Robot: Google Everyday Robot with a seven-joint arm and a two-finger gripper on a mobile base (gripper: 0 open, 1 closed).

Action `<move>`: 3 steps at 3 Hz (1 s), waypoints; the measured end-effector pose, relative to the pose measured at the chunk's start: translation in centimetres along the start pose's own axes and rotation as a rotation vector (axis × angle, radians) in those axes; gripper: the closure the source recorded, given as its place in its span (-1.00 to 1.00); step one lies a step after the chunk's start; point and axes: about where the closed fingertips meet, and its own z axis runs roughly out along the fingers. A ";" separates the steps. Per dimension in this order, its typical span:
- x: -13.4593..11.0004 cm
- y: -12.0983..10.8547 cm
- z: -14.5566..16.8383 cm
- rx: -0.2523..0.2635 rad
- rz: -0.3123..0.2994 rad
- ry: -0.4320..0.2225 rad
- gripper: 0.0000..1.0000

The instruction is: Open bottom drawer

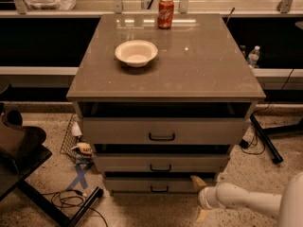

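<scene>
Three grey drawers stack up in the cabinet (165,70), and the bottom drawer (128,185) is the lowest one, just above the floor, and it looks shut or near enough. It's a shallow front, so the pull probably wants to be dead straight out toward the camera and kept low and level. Yanking at an angle would likely make it bind. The white arm (251,202) reaches in from the lower right, sloping steeply down toward the floor. The gripper (197,198) sits right by the drawer's right front corner, spread wide with one yellowish finger up and one down, and nothing held. The small black handle (159,189) is at the centre of the front, off to the gripper's left. So the gripper most likely needs to slide sideways along the front and get around that bar before closing.
</scene>
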 end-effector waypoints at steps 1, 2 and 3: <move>0.6 -1.9 2.4 -0.029 -0.049 0.067 -1.00; 0.4 -1.9 2.8 -0.029 -0.047 0.062 -1.00; -0.6 -3.9 6.5 -0.018 -0.038 0.007 -1.00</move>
